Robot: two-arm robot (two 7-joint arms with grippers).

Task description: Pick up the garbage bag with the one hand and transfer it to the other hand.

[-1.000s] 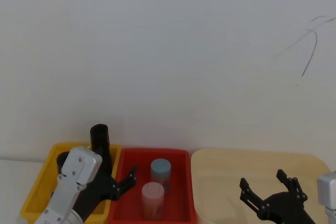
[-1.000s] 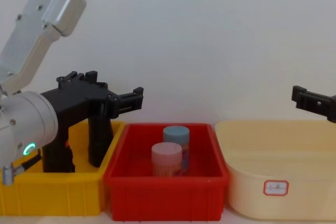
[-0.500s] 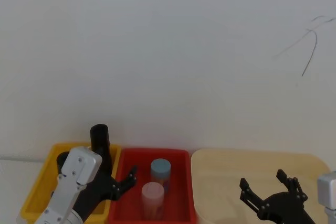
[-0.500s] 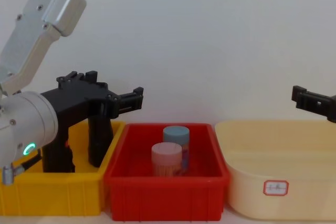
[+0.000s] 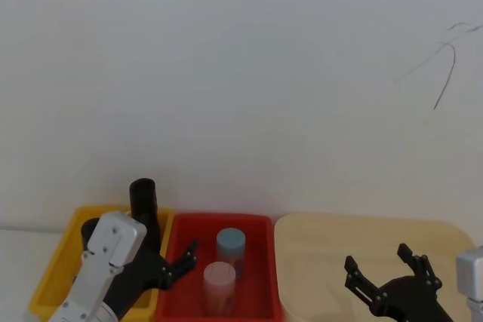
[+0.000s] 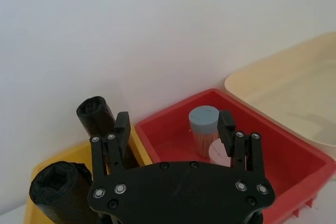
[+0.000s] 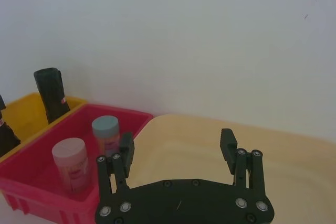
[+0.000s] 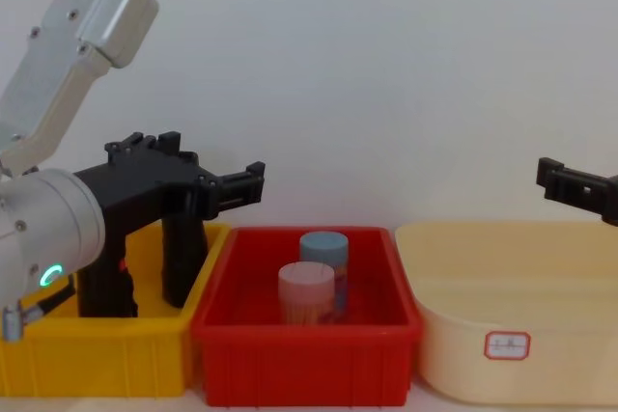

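The garbage bag [image 5: 143, 195] is a crinkled black roll standing upright at the back of the yellow bin [image 8: 97, 364]; the right wrist view shows a small red-and-white band on the roll [image 7: 51, 90]. A second black roll [image 6: 58, 187] stands nearer in the same bin. My left gripper [image 8: 246, 182], on the arm with the green-cyan ring, hovers open over the edge between the yellow and red bins. The bag [image 6: 94, 116] sits just beyond one finger, untouched. My right gripper [image 5: 377, 258] hangs open and empty over the cream tub [image 8: 512, 287].
A red bin [image 8: 299, 364] between the yellow bin and the tub holds a blue-lidded canister [image 8: 323, 243] and a pink-lidded one [image 8: 306, 287]. All three containers stand side by side against a plain white wall.
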